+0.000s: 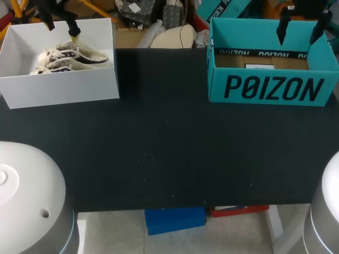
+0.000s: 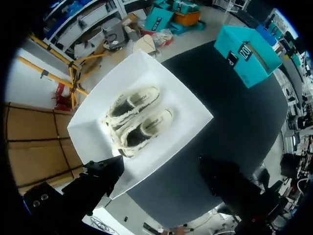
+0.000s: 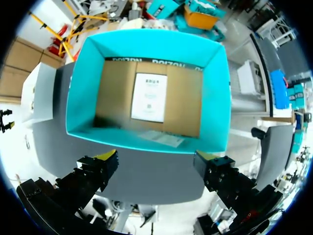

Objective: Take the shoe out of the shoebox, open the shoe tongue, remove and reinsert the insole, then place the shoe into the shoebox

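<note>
A pair of cream shoes with dark insides [image 1: 66, 58] lies in an open white box [image 1: 58, 87] at the table's far left. My left gripper [image 1: 61, 26] hangs open above that box. In the left wrist view the shoes [image 2: 137, 122] lie side by side ahead of the open left gripper [image 2: 161, 171], with nothing between its fingers. An open teal shoebox [image 1: 273, 87] stands at the far right, and my right gripper [image 1: 300, 30] hangs open over it. In the right wrist view the right gripper [image 3: 156, 164] is above the teal shoebox [image 3: 220, 107], whose brown floor holds a white sheet [image 3: 149, 97].
The black table [image 1: 169, 153] stretches between the two boxes and toward the near edge. My arms' grey bases [image 1: 26, 206] sit at the near left and near right corners.
</note>
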Controlling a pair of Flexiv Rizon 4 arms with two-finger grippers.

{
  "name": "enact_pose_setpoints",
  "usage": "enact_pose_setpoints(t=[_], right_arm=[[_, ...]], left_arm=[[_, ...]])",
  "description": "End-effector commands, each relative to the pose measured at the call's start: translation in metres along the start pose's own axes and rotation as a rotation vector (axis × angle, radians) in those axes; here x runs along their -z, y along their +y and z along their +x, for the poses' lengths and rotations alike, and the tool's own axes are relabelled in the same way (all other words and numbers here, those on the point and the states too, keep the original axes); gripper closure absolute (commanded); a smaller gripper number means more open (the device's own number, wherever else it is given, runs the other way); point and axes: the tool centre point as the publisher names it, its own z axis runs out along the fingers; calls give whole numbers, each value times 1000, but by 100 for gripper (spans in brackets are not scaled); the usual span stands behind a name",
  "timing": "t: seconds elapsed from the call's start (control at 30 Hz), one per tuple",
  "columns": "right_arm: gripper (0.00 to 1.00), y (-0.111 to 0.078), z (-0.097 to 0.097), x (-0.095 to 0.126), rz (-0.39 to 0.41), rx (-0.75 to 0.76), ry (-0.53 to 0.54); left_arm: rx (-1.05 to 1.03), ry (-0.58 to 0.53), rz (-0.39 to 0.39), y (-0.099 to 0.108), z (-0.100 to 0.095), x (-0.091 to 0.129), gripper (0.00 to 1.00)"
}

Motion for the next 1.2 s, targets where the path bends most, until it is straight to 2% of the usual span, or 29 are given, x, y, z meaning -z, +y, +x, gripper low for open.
enact_pose_setpoints(t=[0.03,0.07,0.17,0.43,0.5,0.57,0.6,0.63,0.7,0.73,0.8,0.87,0.9,1.07,1.2], right_arm=[[0,1,0,0,2,0,0],[0,1,0,0,2,0,0],[0,1,0,0,2,0,0],[0,1,0,0,2,0,0],[0,1,0,0,2,0,0],[0,1,0,0,2,0,0],[0,1,0,0,2,0,0],[0,1,0,0,2,0,0],[0,1,0,0,2,0,0],[0,1,0,0,2,0,0],[0,1,0,0,2,0,0],[0,1,0,0,2,0,0],[0,1,0,0,2,0,0],[0,1,0,0,2,0,0],[0,1,0,0,2,0,0]], left_arm=[[-1035,-192,235,25,-2,4,0],[-1056,-238,235,32,-4,3,0],[-1128,-255,252,32,-4,3,0],[-1128,-255,252,32,-4,3,0],[-1098,-212,242,32,-1,-8,0],[-1090,-177,240,29,-6,-14,46],[-1084,-173,236,28,-8,-16,52],[-1118,-157,208,25,-13,-19,52],[-1133,-153,185,20,-20,-25,35],[-1141,-165,182,18,-25,-28,32],[-1117,-159,164,13,-34,-35,32],[-1091,-156,151,9,-44,-44,47],[-1071,-152,140,6,-49,-48,49],[-1044,-125,118,-6,-60,-72,45],[-1034,-121,91,-18,-63,-92,45]])
